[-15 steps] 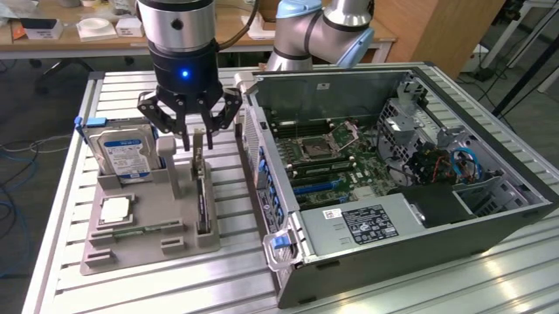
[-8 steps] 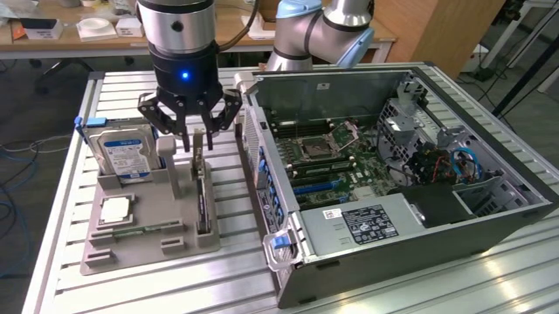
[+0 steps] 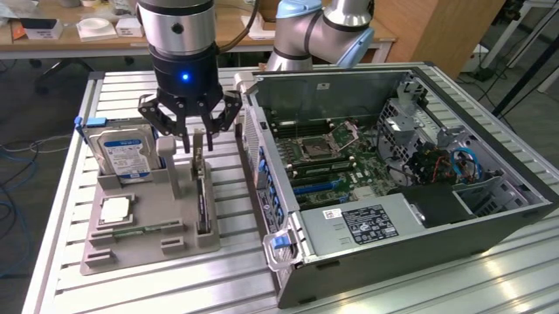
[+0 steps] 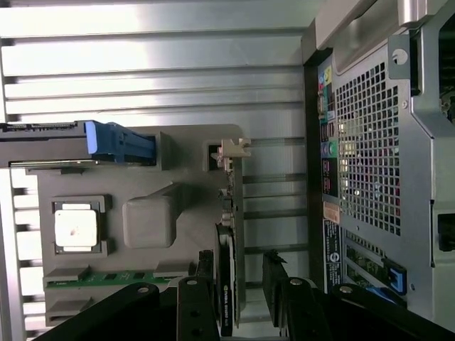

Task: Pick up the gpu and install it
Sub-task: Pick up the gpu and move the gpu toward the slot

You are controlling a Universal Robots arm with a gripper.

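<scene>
On the exterior view's left stands the hard drive (image 3: 122, 154); beside it my tool (image 3: 198, 140) hangs part open and empty over the gpu (image 3: 203, 203), on edge in its grey holder (image 3: 148, 219). Misaligned, a finger could strike the card's edge or graze the case (image 3: 393, 258).

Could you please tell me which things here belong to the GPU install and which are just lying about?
In the job: gpu standing in the grey holder, open jaws above it; open computer case.
Lying about: hard drive, processor chip, RAM stick.
</scene>
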